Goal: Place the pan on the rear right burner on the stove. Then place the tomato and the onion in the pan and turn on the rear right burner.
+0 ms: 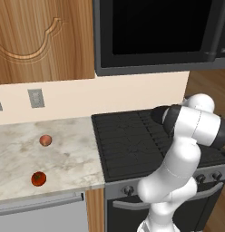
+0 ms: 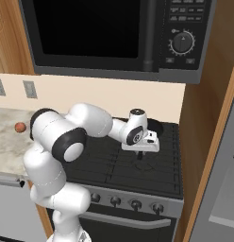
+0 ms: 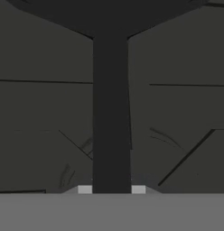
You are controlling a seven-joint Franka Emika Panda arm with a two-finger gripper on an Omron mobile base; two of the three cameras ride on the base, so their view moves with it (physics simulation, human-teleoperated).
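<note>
The hand view looks straight down along the pan's thin black handle [image 3: 111, 113], which runs between the two finger pads [image 3: 85, 189] of the pincer [image 3: 111, 190]; the pads sit tight against either side of it, so the pincer is closed on the handle. Beneath the handle lie the dark grate bars of the stove [image 3: 186, 135].

The right base view shows the pincer [image 2: 140, 153] hanging over the right half of the stove [image 2: 114, 165], with the round black pan [image 2: 154, 126] behind it at the rear right burner [image 2: 162, 134]; the wrist covers most of the handle there. Whether the pan rests on the grate or is just above it cannot be told.

The left base view gives what the other two lack: the tomato [image 1: 38, 178] and the onion [image 1: 45, 140] lie apart on the marble desk [image 1: 73, 154], left of the stove [image 1: 128, 140], the onion farther back. There the arm's elbow blocks the stove's right side. The microwave [image 2: 114, 33] hangs above the stove.
</note>
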